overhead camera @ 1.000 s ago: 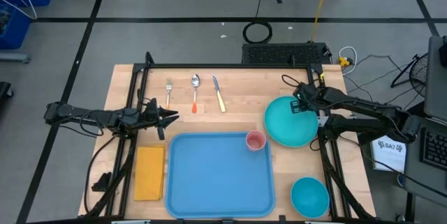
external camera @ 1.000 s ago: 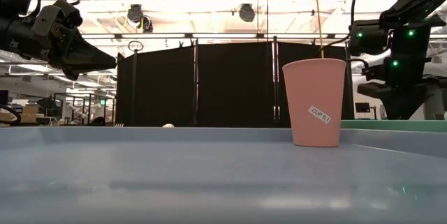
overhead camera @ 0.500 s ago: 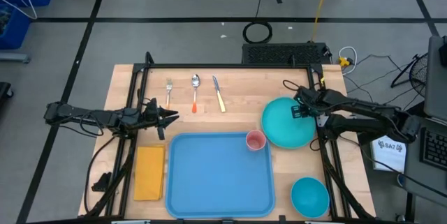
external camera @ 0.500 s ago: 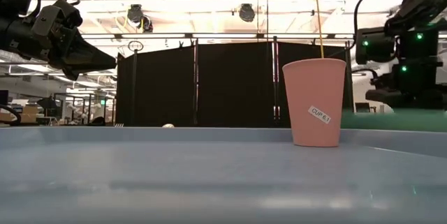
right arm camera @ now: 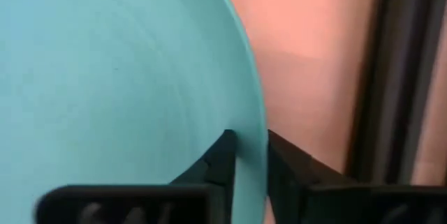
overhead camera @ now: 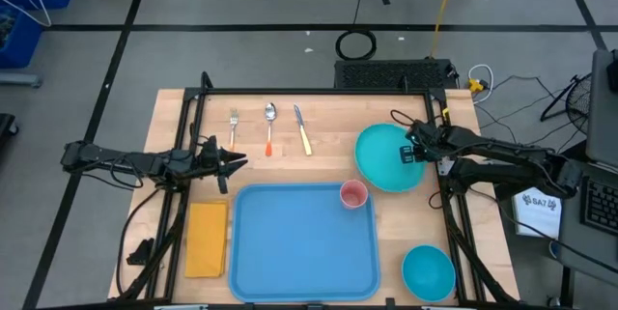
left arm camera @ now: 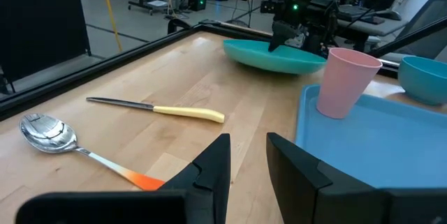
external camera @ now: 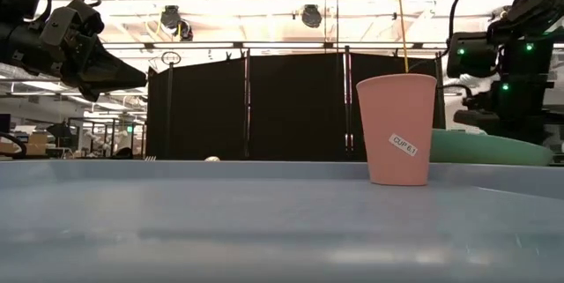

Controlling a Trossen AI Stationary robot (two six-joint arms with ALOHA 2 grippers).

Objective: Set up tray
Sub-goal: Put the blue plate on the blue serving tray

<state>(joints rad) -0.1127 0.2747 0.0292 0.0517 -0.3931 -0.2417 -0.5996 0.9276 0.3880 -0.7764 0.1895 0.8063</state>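
Right gripper [overhead camera: 413, 153] is closing on the round teal plastic plate [overhead camera: 386, 158].
Its jaws straddle the plate's 3 o'clock rim; left gripper [overhead camera: 235, 162], jaws slightly apart and empty, hovers over the bench [overhead camera: 338, 122].

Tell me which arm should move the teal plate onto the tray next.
Right. The right gripper is already closing on the rim of the teal plate, just beside the tray. The left gripper hangs over bare table at the tray's opposite side, holding nothing.
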